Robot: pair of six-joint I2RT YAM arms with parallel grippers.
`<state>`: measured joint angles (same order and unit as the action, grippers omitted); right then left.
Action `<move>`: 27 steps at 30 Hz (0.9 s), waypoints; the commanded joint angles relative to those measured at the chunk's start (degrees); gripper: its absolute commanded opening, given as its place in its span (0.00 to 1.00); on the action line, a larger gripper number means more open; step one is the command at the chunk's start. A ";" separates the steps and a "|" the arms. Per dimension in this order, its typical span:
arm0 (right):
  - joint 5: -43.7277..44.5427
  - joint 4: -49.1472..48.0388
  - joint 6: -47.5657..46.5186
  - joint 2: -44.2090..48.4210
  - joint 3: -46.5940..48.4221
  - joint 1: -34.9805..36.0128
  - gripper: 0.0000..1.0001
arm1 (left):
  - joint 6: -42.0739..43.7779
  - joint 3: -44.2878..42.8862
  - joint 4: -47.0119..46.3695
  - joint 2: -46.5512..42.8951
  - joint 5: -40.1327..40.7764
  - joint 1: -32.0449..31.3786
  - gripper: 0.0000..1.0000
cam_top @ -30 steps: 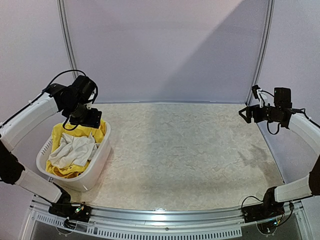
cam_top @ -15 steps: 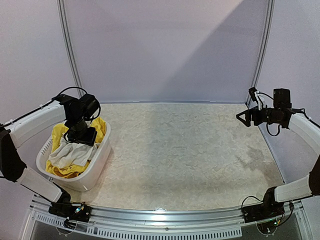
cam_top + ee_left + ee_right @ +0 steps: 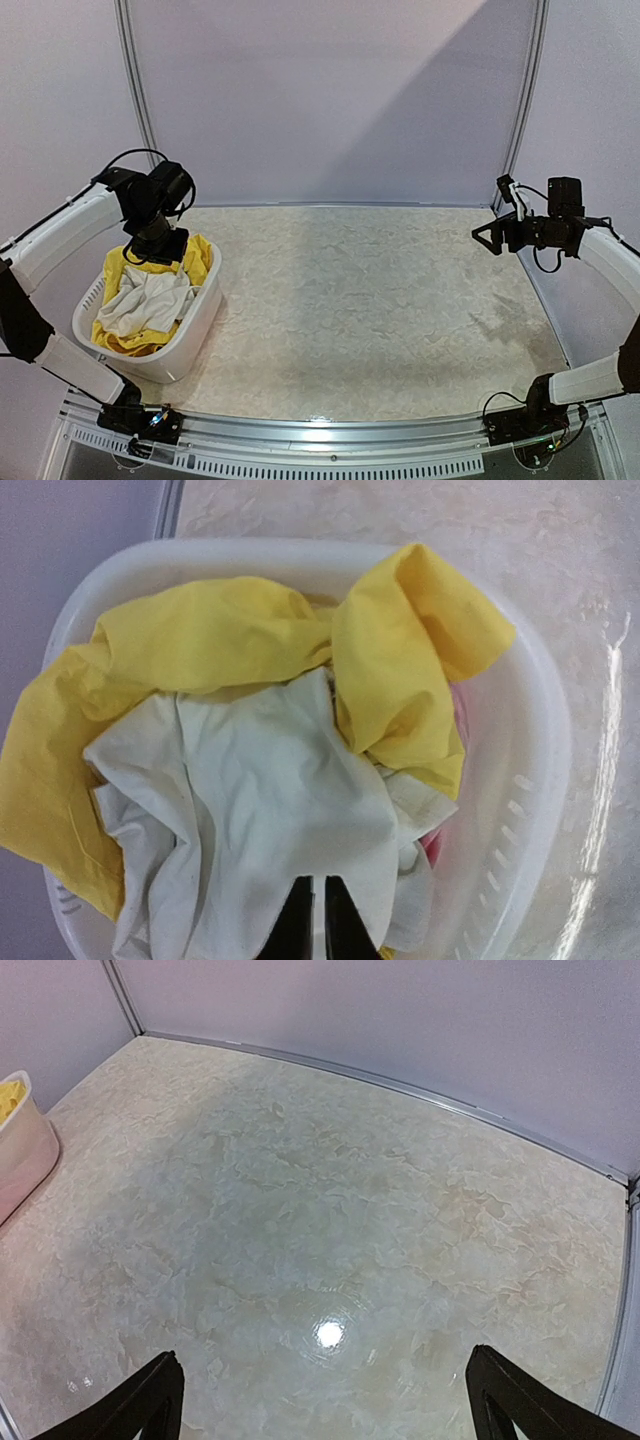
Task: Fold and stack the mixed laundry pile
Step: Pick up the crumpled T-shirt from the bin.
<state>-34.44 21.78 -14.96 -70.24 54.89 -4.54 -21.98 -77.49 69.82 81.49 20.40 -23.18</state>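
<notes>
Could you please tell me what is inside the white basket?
A white T-shirt lies on top of yellow cloth, with a pink piece showing at one side. Anything beneath them is covered.

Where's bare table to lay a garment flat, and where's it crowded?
Bare: table from the basket across to the right gripper, and back to the rear wall. Crowded: the basket, heaped with yellow cloth and white cloth, left gripper over it.

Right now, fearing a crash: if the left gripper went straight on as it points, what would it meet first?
Most likely the white T-shirt in the white basket, right ahead of the left gripper; the gap between them is unclear.
</notes>
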 commanded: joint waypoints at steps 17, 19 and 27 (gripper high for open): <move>-2.92 2.31 -2.79 1.45 0.08 0.23 0.99 | 0.40 11.25 0.62 1.78 -2.09 2.12 0.50; -2.77 2.43 -2.86 1.88 0.04 0.23 0.99 | 1.05 11.12 0.51 2.52 -2.78 2.34 0.38; -2.59 2.56 -3.06 3.04 -0.14 0.23 0.99 | 2.08 2.54 5.11 1.70 -0.42 2.56 0.00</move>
<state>-36.49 23.18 -17.30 -68.69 54.89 -4.54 -20.62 -68.12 71.79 84.05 17.58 -21.32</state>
